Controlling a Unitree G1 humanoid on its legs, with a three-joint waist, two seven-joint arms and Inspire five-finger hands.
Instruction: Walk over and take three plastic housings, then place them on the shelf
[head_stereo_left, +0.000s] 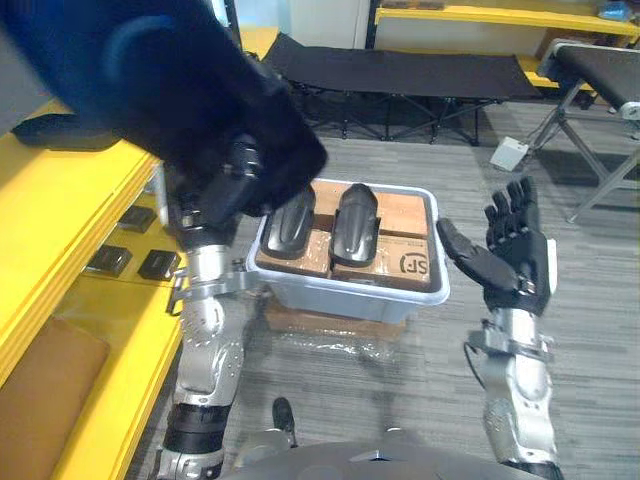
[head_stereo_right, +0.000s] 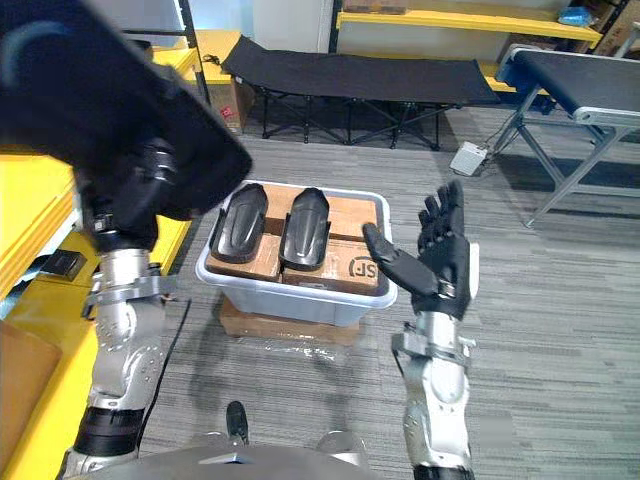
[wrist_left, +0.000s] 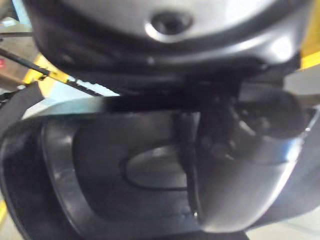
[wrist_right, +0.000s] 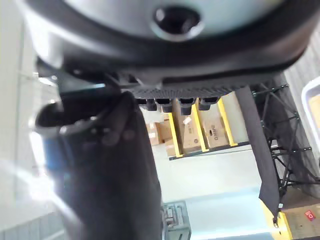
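My left hand (head_stereo_left: 222, 190) is raised at the left, shut on a large black plastic housing (head_stereo_left: 150, 80) held high and close to the camera. The left wrist view looks into that housing's hollow inside (wrist_left: 150, 170), with the thumb over its edge. Two more black housings (head_stereo_left: 292, 222) (head_stereo_left: 356, 225) lie side by side on cardboard boxes (head_stereo_left: 405, 255) in a grey plastic bin (head_stereo_left: 350, 292) on the floor. My right hand (head_stereo_left: 510, 250) is held up beside the bin's right end, open and holding nothing.
A yellow shelf (head_stereo_left: 60, 200) runs along the left, with small dark parts (head_stereo_left: 135, 262) on a lower level. A black folding cot (head_stereo_left: 400, 70) stands behind the bin, a conveyor (head_stereo_left: 600, 70) at the back right, and a white box (head_stereo_left: 508, 153) on the carpet.
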